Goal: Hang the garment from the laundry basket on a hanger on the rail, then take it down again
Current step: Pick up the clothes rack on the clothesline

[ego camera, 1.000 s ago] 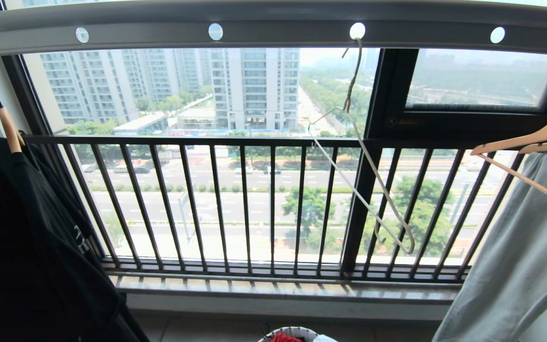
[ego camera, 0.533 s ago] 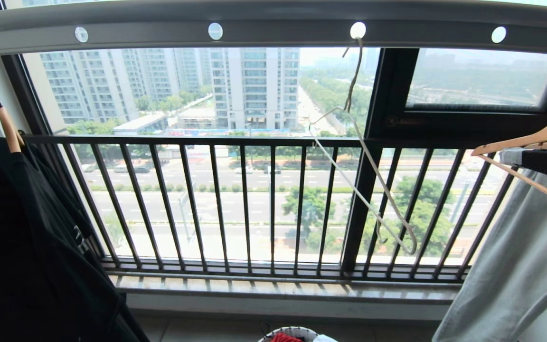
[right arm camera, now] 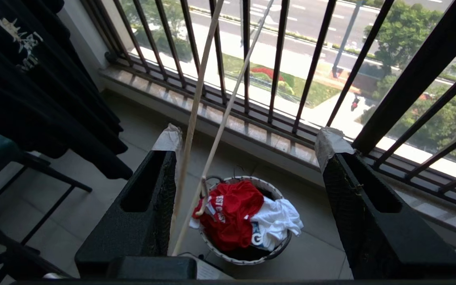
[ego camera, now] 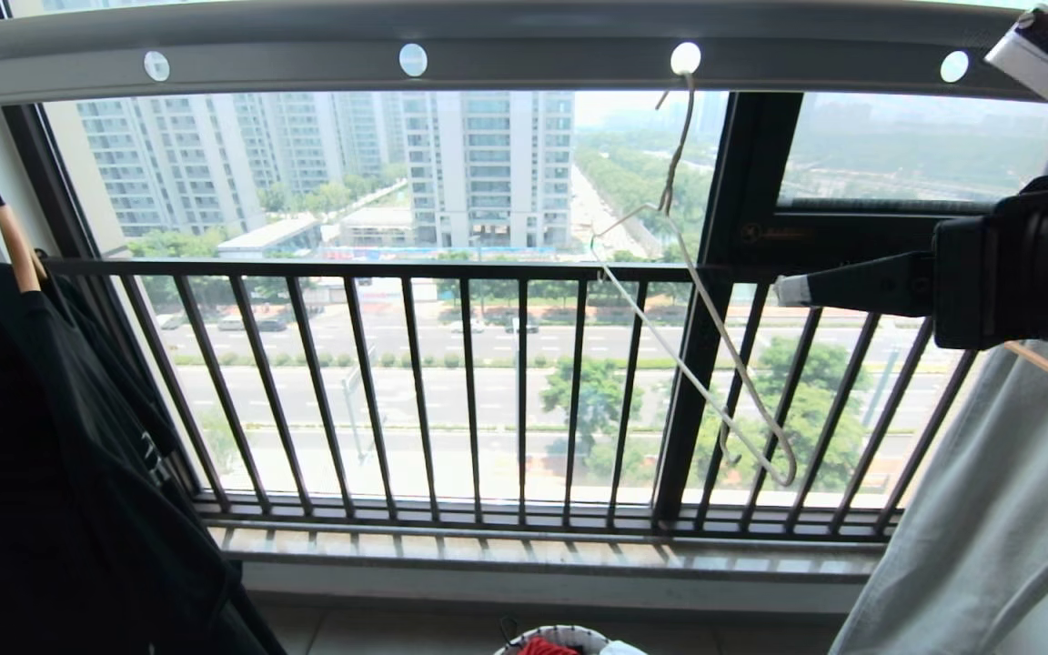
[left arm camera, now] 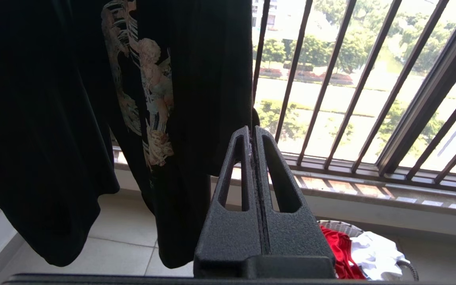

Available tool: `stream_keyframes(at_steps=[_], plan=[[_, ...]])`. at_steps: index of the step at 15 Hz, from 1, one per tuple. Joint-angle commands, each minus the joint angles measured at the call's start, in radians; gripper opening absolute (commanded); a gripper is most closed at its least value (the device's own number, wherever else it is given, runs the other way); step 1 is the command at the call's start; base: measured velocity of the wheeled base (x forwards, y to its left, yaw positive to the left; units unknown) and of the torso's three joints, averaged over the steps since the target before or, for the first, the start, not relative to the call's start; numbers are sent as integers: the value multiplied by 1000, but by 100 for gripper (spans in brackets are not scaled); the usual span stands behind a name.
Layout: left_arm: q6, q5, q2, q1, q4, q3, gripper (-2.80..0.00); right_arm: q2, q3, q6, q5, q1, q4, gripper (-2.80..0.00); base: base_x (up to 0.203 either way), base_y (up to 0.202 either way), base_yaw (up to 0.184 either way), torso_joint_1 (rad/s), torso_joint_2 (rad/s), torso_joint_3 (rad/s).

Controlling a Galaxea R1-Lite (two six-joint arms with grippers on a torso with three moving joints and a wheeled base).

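Head view cuts off most of my right arm

Head view shows only the tip of my right gripper, reaching in from the right, jaws spread wide and holding nothing. My left gripper is pressed closed. The hanger dangles bare from the rail. Low and near, the laundry basket holds the garment beside a white T-shirt

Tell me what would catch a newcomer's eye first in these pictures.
Probably the right claw, reaching in from the right at mid-height with its jaws wide open, pointed at the thin cream-white wire hanger that dangles tilted from a hole in the grey rail. Next, the red T-shirt heaped in the laundry basket on the floor below the window, beside a white T-shirt.
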Motion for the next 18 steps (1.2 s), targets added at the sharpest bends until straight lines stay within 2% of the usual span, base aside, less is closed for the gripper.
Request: stream_keyframes(at_steps=[1, 3, 10, 14, 18], plan=[[-1, 1, 1, 0, 0, 0, -280, 106, -40, 1, -70, 67, -11, 0, 0, 0, 0, 0, 0, 0], [-1, 1, 1, 0, 0, 0, -280, 164, -101, -1, -129, 75, -15, 0, 0, 0, 0, 0, 0, 0], [-1, 1, 1, 0, 0, 0, -280, 324, -173, -33, -216, 80, -37, 0, 0, 0, 0, 0, 0, 0], [-1, 1, 1, 0, 0, 0, -280, 379, -219, -112, -241, 53, -42, 0, 0, 0, 0, 0, 0, 0], [-1, 1, 1, 0, 0, 0, -280, 403, -226, -155, -247, 19, -43, 0, 0, 0, 0, 0, 0, 0]])
